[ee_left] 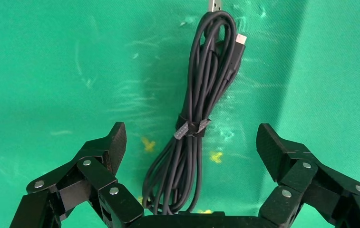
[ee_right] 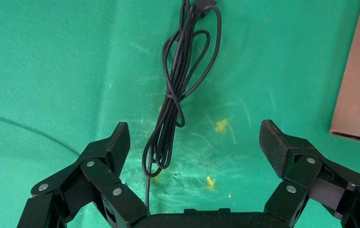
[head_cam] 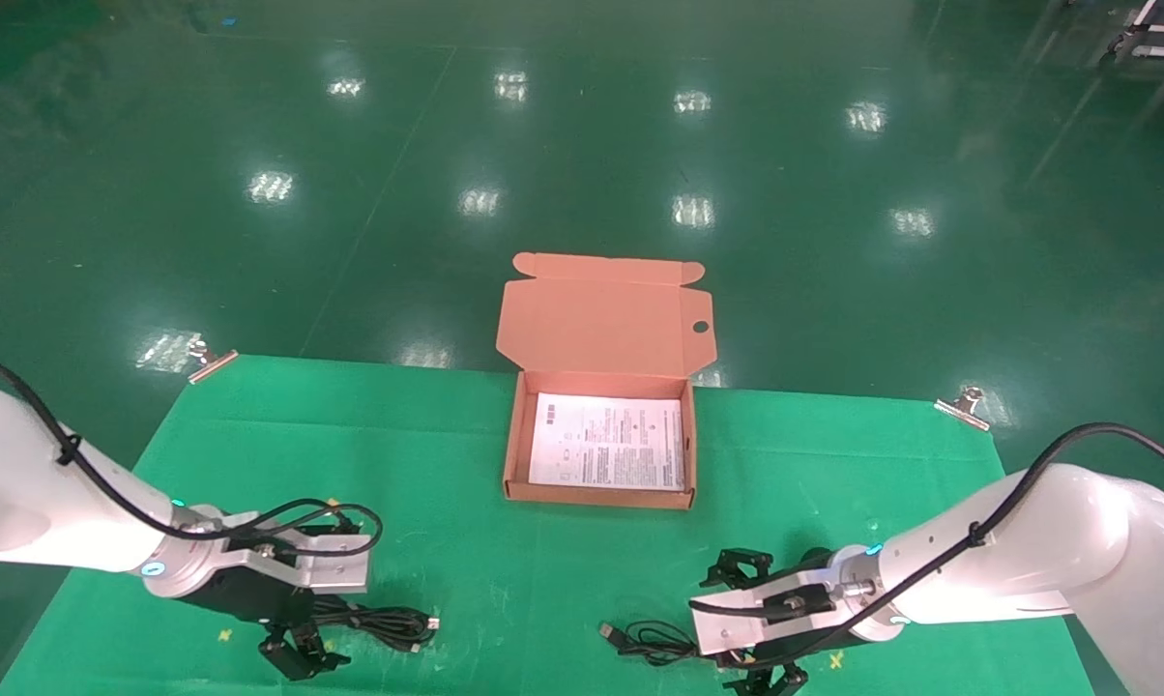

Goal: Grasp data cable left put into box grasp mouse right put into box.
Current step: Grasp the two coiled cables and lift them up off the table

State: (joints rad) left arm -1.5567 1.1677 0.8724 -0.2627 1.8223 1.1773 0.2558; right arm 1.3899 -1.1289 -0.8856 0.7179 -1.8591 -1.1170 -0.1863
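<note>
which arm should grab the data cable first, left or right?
Left. The left gripper is open right over the data cable, the bundle lying between its fingers. The right gripper is open over the mouse's cord instead.

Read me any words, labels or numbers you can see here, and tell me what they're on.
Sheet in the open box: rows of small print, too small to read.
Box lid, data cable, mouse cord, both grippers, green mat: no text, brand or number to be seen.

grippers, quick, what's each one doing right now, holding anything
Left gripper: jaws open, holding nothing, over the data cable on the table.
Right gripper: jaws open, holding nothing, over the mouse cord.
</note>
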